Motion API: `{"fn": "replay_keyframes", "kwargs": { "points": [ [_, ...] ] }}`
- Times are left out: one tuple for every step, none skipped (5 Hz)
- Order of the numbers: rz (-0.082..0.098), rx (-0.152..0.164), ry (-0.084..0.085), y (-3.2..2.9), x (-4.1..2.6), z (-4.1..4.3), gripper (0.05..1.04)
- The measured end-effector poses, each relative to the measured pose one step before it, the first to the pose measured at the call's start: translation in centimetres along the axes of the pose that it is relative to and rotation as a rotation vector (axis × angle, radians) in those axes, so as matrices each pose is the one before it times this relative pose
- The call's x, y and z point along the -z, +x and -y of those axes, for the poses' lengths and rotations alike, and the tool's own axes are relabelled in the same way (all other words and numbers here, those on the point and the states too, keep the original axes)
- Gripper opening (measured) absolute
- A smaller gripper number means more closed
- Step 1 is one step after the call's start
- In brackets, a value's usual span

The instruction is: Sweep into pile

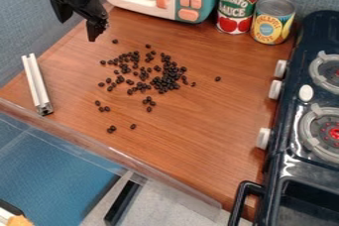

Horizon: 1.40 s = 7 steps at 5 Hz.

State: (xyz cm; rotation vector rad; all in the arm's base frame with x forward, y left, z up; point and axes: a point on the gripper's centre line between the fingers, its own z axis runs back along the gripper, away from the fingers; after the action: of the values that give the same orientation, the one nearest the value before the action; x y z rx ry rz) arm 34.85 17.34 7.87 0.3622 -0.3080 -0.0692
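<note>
Camera view: nearest, a clear rail (132, 168) probably guards the table (212, 121) against spills. A white bar (34, 79) lies left, likely for sweeping. Dark beans (171, 77) scatter mid-table; the stove (308, 170) limits rightward strokes. Beyond, the gripper (79, 29) hangs empty, fingers spread, before a microwave (149, 7); red (237, 2) and yellow cans (272, 21) crowd the back.

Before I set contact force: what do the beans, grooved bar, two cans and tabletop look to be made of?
Beans: dark oval grains, maybe roasted coffee.
Bar: pale, satin, lengthwise groove; likely aluminium extrusion, plastic possible.
Red can, yellow can: grey ridged lids suggest metal, printed label wraps.
Tabletop: brown, streaky grain; wood or wood-look laminate.
</note>
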Motion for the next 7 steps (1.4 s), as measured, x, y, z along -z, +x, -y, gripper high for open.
{"fn": "replay_keyframes", "kwargs": {
  "points": [
    [-0.0267, 0.0033, -0.02, -0.489, 0.948, 0.572, 0.999],
    [-0.0108, -0.029, -0.0432, -0.933, -0.153, -0.65, 0.999],
    [0.0123, -0.0761, -0.0193, -1.079, -1.281, -2.018, 0.999],
    [0.0114, -0.0583, -0.0368, -1.277, -0.853, -1.613, 0.999],
    [-0.0444, -0.1488, -0.0426, -2.008, 0.272, -0.794, 0.999],
    [-0.0648, -0.1042, 0.001, -1.587, 0.434, 0.024, 0.999],
    [-0.0568, -0.0362, 0.0473, -1.447, 0.922, -0.248, 0.999]
  ]
}}
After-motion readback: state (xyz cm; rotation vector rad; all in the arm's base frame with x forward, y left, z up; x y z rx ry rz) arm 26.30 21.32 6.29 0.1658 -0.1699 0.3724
